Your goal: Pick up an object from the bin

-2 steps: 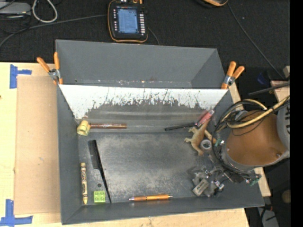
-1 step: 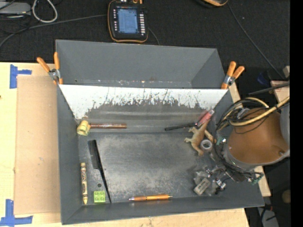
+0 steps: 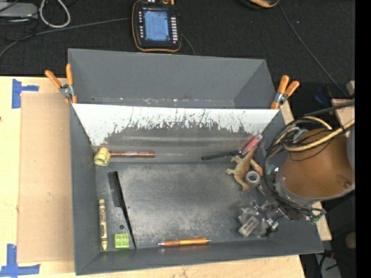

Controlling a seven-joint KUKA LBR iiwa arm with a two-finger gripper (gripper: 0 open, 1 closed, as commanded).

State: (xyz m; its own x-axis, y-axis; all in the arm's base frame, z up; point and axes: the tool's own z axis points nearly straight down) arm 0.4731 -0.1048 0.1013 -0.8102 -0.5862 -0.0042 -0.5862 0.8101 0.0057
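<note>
Camera view, reading from the left of the bin (image 3: 84,184): I see a yellowish crayon (image 3: 102,222) lying lengthwise by the left wall, with a green block (image 3: 122,241) beside its near end. A black strip (image 3: 117,197) lies next to them, and a yellow-headed mallet (image 3: 122,154) rests along the foot of the back slope. An orange pencil (image 3: 184,243) lies flat along the front wall. Further right are a black pen (image 3: 221,155), a pink marker (image 3: 252,143), and a tan piece (image 3: 239,171) touching a grey ring (image 3: 253,178).

The gripper (image 3: 258,222) sits low in the right front corner. I cannot tell whether it is spread or closed, nor whether the pale lump (image 3: 247,228) at it is a loose thing. My read is that the ring and tan piece are nearest, just toward the back wall from the gripper. The pencil lies off to its left, its long axis pointing toward the gripper.
</note>
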